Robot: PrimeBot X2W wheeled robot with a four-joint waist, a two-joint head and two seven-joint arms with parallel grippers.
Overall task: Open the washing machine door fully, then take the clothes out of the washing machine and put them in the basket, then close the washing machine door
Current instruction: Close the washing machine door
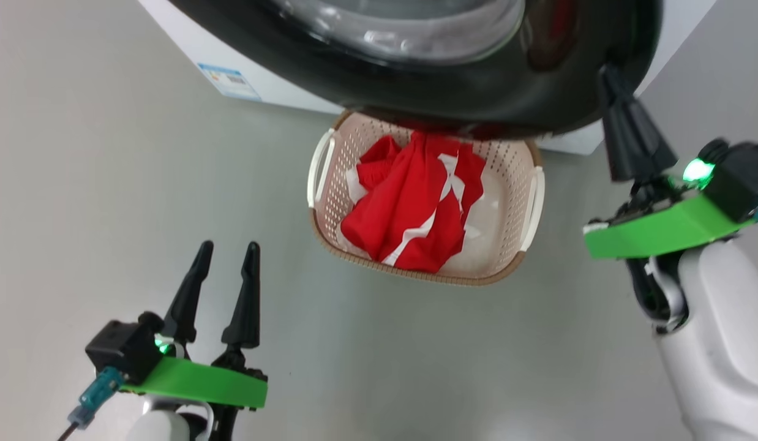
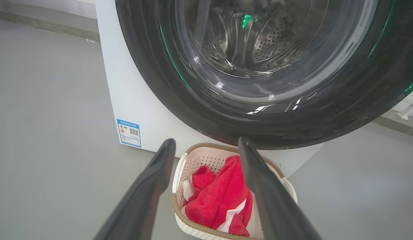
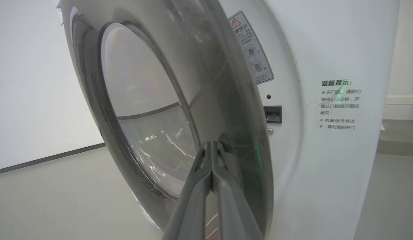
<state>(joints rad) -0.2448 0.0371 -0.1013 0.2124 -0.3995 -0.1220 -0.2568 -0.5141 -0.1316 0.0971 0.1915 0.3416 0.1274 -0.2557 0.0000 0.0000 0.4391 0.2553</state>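
The washing machine door (image 1: 477, 92) has a glossy black rim and a clear glass bowl, and stands ajar over the basket. My right gripper (image 1: 607, 72) is shut on nothing, its tips pressed against the door's rim. The right wrist view shows that gripper (image 3: 211, 144) on the outer face of the door (image 3: 226, 100), whose free edge is a little off the white washing machine (image 3: 326, 166). The red and white clothes (image 1: 409, 202) lie in the cream basket (image 1: 507, 177) on the floor. My left gripper (image 1: 228, 246) hangs open and empty to the basket's left, nearer me.
The latch slot (image 3: 272, 114) shows on the machine's front beside the door's edge. A blue label sticker (image 1: 229, 79) marks the machine's lower corner. Grey floor runs around the basket on my left and in front.
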